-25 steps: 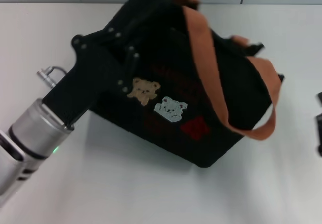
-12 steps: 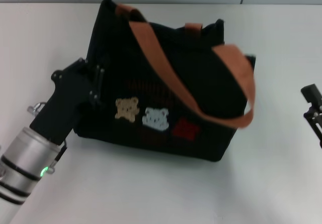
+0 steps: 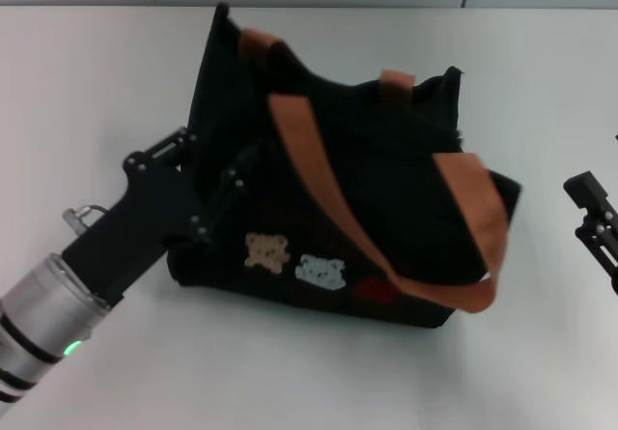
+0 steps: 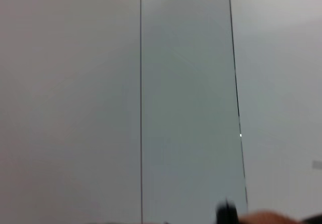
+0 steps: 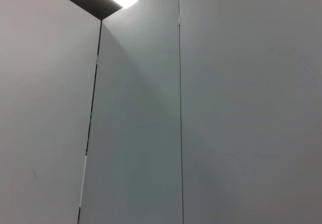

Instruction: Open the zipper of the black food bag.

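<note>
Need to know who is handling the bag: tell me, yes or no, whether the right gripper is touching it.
No, in the head view the right gripper sits at the table's edge, apart from the black bag.

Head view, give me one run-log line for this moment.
left end effector: against black food bag left end | right end effector: table's right edge, away from bag | zipper: not visible | handles: draped over front
</note>
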Available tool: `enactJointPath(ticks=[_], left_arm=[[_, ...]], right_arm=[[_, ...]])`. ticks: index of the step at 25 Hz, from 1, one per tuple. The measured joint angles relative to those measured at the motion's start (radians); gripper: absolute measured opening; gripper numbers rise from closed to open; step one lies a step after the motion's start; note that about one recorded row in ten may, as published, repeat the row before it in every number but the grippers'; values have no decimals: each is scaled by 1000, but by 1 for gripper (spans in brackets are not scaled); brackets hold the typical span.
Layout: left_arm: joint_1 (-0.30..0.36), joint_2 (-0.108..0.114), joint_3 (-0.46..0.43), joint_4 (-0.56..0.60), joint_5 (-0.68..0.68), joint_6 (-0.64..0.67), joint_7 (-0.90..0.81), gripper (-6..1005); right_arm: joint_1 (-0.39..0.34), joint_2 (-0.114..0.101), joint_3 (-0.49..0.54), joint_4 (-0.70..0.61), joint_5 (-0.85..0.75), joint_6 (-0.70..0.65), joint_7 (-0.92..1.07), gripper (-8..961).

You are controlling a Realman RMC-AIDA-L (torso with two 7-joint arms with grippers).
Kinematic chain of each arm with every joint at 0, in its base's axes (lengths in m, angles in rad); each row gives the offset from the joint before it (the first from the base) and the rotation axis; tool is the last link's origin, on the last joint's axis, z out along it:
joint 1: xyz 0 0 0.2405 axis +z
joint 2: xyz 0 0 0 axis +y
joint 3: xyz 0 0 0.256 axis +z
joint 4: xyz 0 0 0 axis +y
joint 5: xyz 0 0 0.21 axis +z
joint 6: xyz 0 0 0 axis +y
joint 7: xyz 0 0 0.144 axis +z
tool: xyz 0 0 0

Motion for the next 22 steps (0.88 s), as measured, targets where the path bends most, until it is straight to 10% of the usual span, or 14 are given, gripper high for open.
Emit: enactJointPath(ticks=[15,22], left_arm=[[68,11,47,407,10,312,-301,725],[73,34,444,553,9,325,-464,833]], right_arm=[[51,-2,-62,-238,-74,-73,328,811],[95,-1,-374,-428,-134,-108,468,838]])
